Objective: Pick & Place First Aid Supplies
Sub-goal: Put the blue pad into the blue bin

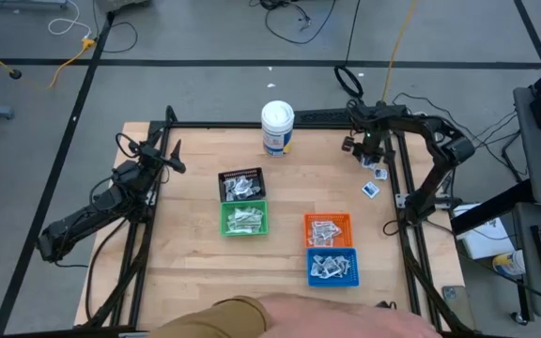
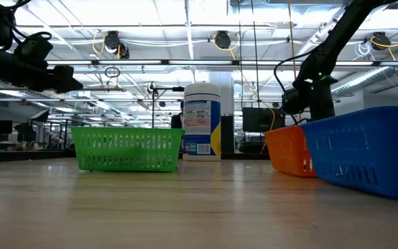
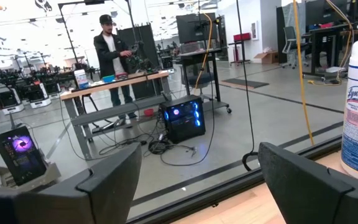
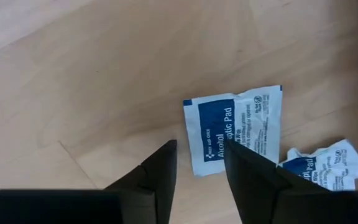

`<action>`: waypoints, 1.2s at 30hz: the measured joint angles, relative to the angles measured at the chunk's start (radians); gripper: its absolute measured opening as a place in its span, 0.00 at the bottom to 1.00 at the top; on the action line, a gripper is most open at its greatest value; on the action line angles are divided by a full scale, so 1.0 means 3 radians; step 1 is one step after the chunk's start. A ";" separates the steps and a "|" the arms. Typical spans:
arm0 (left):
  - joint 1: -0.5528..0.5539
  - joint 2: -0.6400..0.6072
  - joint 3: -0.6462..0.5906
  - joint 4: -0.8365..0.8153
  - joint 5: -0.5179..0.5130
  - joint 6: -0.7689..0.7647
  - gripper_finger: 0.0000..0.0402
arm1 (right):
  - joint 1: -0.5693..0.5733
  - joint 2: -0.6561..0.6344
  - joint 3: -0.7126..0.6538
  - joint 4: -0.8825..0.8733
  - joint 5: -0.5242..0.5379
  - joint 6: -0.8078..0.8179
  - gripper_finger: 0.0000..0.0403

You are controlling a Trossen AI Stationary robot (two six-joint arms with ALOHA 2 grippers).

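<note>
Pick step in hand. Right end effector (image 4: 199,163) is held low over the far right part of the counter (image 1: 195,272), fingers parted by a narrow gap and holding nothing. An alcohol pad packet (image 4: 235,127) lies flat on the wood at the fingertips; a second, crumpled packet (image 4: 325,167) lies just beside it. The fingers already straddle the packet's edge and are closing. Left end effector (image 3: 197,186) is parked at the counter's left edge, fingers wide apart, empty.
</note>
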State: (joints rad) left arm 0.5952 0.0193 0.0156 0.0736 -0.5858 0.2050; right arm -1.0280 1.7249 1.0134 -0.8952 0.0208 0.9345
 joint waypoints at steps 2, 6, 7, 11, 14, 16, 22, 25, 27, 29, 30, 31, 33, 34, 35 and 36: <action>0.0000 0.0001 0.0001 0.0001 0.0000 0.0000 0.82 | -0.0001 0.0050 0.0000 -0.0039 -0.0003 -0.0020 0.29; 0.0000 0.0000 0.0001 0.0001 -0.0001 0.0000 0.80 | 0.0009 0.0095 -0.0006 -0.0080 -0.0005 -0.0104 0.17; 0.0000 0.0000 0.0001 0.0000 -0.0001 0.0000 0.80 | 0.0016 0.0099 -0.0007 -0.0082 -0.0006 -0.0119 0.13; -0.0001 0.0000 0.0001 0.0001 0.0000 0.0000 0.78 | 0.0037 0.0100 -0.0036 -0.0099 0.0004 -0.0223 0.02; -0.0001 0.0001 0.0001 0.0001 0.0000 0.0000 0.77 | 0.0059 0.0103 -0.0066 -0.0102 -0.0001 -0.0302 0.01; 0.0000 0.0000 0.0001 0.0001 0.0000 0.0000 0.77 | 0.0078 0.0088 -0.0060 -0.0107 -0.0057 -0.0395 0.01; 0.0000 0.0001 0.0001 0.0001 0.0000 0.0000 0.80 | 0.0206 -0.0196 0.0116 -0.0429 -0.0069 -0.0483 0.00; 0.0000 0.0001 0.0001 0.0000 -0.0001 0.0000 0.81 | 0.0292 -0.0365 0.0237 -0.0510 -0.0061 -0.0568 0.00; 0.0000 0.0001 0.0001 0.0001 0.0000 0.0000 0.82 | 0.0377 -0.0461 0.0294 -0.0678 -0.0079 -0.0621 0.00; 0.0000 0.0001 0.0001 0.0001 -0.0001 0.0000 0.82 | 0.0469 -0.0572 0.0395 -0.0720 -0.0076 -0.0626 0.00; 0.0000 0.0000 0.0001 0.0001 -0.0001 0.0000 0.82 | 0.0512 -0.0608 0.0441 -0.0736 -0.0076 -0.0627 0.00; 0.0000 0.0000 0.0001 0.0001 0.0000 0.0000 0.82 | 0.0560 -0.0643 0.0475 -0.0802 -0.0074 -0.0627 0.00; -0.0001 0.0001 0.0001 0.0001 -0.0001 0.0000 0.81 | 0.0670 -0.0717 0.0527 -0.0960 -0.0083 -0.0627 0.00; 0.0000 0.0001 0.0001 0.0000 0.0000 0.0000 0.80 | 0.0722 -0.0764 0.0558 -0.0989 -0.0074 -0.0623 0.00; 0.0000 0.0001 0.0001 0.0000 -0.0001 0.0000 0.80 | 0.0779 -0.0806 0.0586 -0.0989 -0.0075 -0.0611 0.00; 0.0000 0.0000 0.0001 0.0000 -0.0001 0.0000 0.79 | 0.0832 -0.0837 0.0604 -0.0986 -0.0075 -0.0577 0.00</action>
State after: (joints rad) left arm 0.5951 0.0194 0.0158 0.0734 -0.5861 0.2050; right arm -0.7785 1.4737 1.1946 -1.1911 -0.0017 0.7613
